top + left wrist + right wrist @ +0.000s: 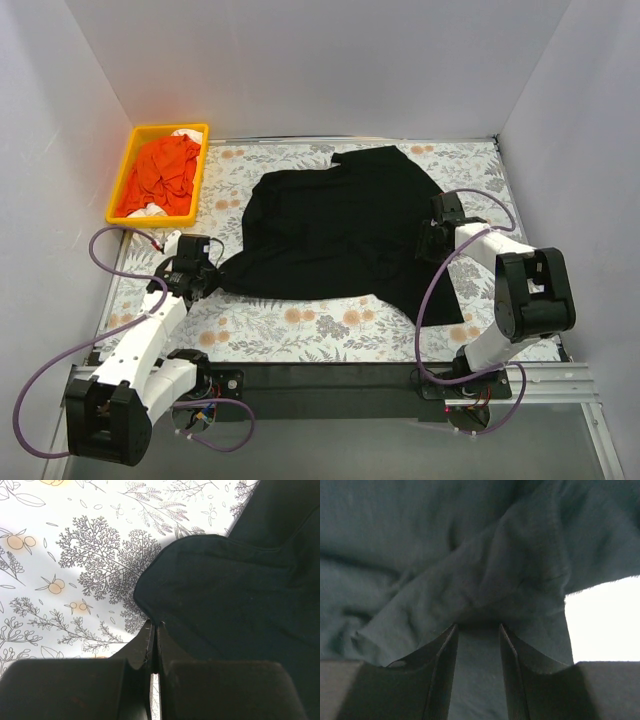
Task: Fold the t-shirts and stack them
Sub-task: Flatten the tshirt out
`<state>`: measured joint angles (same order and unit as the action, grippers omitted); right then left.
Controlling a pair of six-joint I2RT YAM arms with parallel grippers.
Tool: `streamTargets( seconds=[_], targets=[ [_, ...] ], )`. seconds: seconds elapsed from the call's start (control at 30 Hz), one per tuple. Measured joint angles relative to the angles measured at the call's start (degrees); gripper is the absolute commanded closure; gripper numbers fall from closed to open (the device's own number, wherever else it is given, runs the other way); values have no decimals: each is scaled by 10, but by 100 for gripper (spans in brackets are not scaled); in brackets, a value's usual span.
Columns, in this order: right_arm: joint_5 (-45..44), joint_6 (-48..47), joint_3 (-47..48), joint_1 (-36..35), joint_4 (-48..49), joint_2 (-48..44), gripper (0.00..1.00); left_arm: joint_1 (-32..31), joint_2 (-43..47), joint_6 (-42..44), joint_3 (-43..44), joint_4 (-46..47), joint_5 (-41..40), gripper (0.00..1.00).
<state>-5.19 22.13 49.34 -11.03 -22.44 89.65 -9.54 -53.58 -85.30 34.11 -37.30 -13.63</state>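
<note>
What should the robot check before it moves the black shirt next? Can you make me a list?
1. Hold of left gripper on shirt: ok, though only at the very edge.
2. Hold of right gripper: not ok, no cloth held between its fingers.
3. Shirt flat: not ok, wrinkled by the right gripper.
4. Shirt apart from tray: ok.
5. Which shirt part the right gripper has: none.
</note>
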Motion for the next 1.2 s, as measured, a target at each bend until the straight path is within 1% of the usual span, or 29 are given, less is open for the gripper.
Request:
streamTargets(
  seconds=[0.2,0.37,0.47,0.57,0.63,0.7,0.77,0.83,0.9,1.03,1.13,1.2],
  targets=[
    [9,-1,53,57,48,62,62,2,-44,0,-1,41,-3,100],
    [14,-14,105,105,64,108,61,17,-143,1,6,102,13,100],
    [13,-30,121,122,57,117,59,30,-200,3,22,133,28,100],
    [12,-41,126,125,43,109,58,36,-226,4,39,149,38,100],
    [11,-45,125,122,23,91,57,38,-222,2,42,154,43,100],
    [10,-45,113,116,12,56,56,38,-204,-5,42,147,48,95],
    [8,-45,94,104,-6,9,55,38,-179,-13,42,137,50,94],
    [9,-45,70,90,-20,-38,55,38,-146,-23,36,122,50,94],
    [11,-45,43,78,-36,-80,54,38,-109,-37,23,105,49,100],
    [13,-45,-7,76,-76,-146,54,38,-45,-66,-14,59,50,100],
    [18,-45,-36,76,-97,-191,54,38,-23,-92,-43,26,58,100],
    [24,-45,-47,76,-110,-214,53,38,-17,-109,-55,3,68,92]
  ],
)
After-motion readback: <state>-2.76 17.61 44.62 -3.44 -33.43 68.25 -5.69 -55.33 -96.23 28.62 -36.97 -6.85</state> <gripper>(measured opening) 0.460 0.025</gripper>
